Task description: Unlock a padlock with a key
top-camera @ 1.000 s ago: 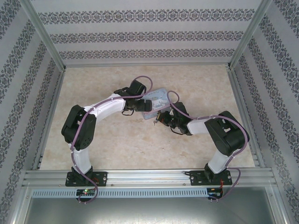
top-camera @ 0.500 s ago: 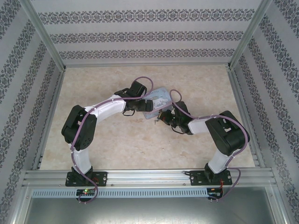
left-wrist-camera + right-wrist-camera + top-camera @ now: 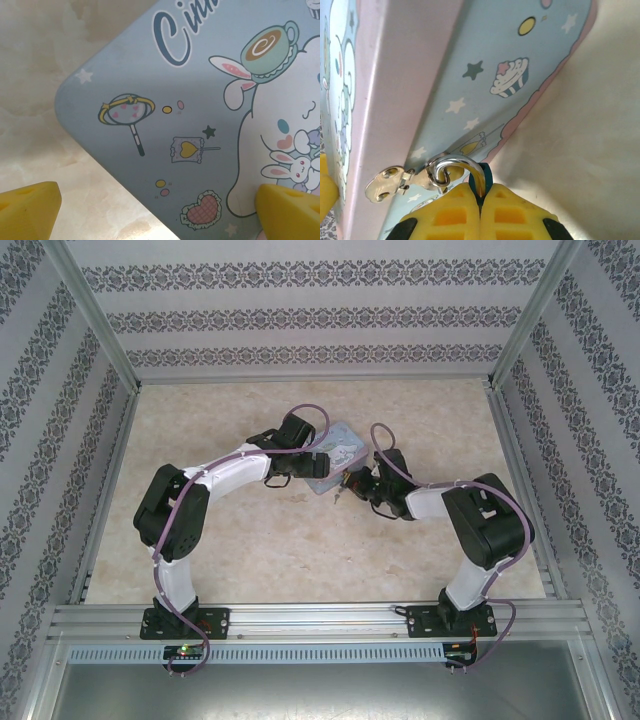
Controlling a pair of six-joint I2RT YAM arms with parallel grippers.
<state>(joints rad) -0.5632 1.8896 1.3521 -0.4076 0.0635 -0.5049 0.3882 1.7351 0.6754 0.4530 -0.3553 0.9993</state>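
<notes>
**Left side.** The left gripper (image 3: 158, 212) stands wide open and holds nothing. One yellow fingertip (image 3: 27, 207) sits over the bare table. The other is over the lid of the tin (image 3: 200, 125), near a printed heart; whether it touches the lid cannot be told. In the top view the left gripper (image 3: 303, 466) is at the tin's (image 3: 338, 445) near-left edge.

**Centre.** The tin is pale blue with a pink rim. It carries cartoon rabbits, stars, a cupcake and a teacup. It lies flat, turned at an angle to the table edges. A silvery hasp (image 3: 387, 182) projects from its side wall.

**Padlock.** The padlock (image 3: 475, 174) hangs at the tin's side. Its thin bright shackle passes through the hasp's loop. Only a narrow strip of the dark bluish body shows between the yellow pads.

**Right side.** The right gripper (image 3: 481, 202) is closed tight on the padlock body, its fingers meeting with almost no gap. In the top view the right gripper (image 3: 348, 483) is at the tin's near corner, just beside the left gripper.

**Surface and room.** The table (image 3: 300, 560) is pale beige with a marbled pattern. Walls (image 3: 320, 315) on three sides carry white paper with dark ornamental bands. Aluminium rails (image 3: 320, 615) frame the near edge, where both arm bases are bolted.
</notes>
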